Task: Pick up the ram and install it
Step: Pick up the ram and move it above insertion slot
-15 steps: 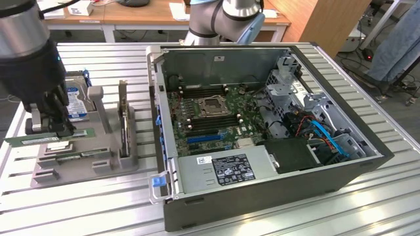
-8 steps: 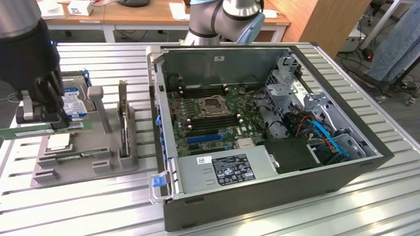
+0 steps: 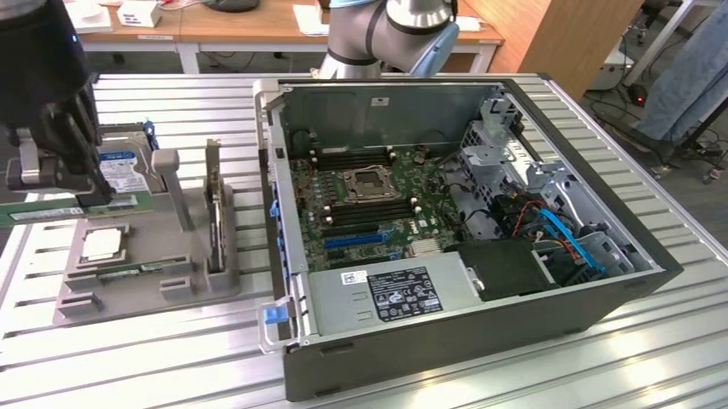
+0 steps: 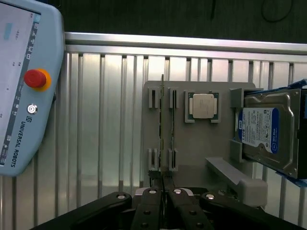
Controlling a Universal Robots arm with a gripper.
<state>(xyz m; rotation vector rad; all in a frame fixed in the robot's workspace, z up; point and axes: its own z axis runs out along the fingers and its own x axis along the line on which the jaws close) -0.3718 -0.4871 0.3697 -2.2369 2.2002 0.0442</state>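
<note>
Exterior view: an open computer case [image 3: 455,354] holding the motherboard [image 3: 364,204] sits mid-surface on the slatted table [image 3: 170,111]. By the table's edge at the exterior view's left, a grey tray [image 3: 148,290] carries a processor chip [image 3: 102,244], a hard drive [image 3: 123,170] and an upright card [image 3: 213,200]. Above the tray the claw [image 3: 51,192] is clamped on the ram [image 3: 108,205], which lies level with its long axis pointing toward the case.

Wrist view: the tray [image 4: 201,148] holds the chip [image 4: 203,105] and drive [image 4: 266,132]. The claw [image 4: 164,194] pinches the ram [image 4: 163,120], seen edge-on and parallel to the tray's slots.

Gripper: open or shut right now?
Shut. The gripper pinches the ram edge-on between its fingers.
</note>
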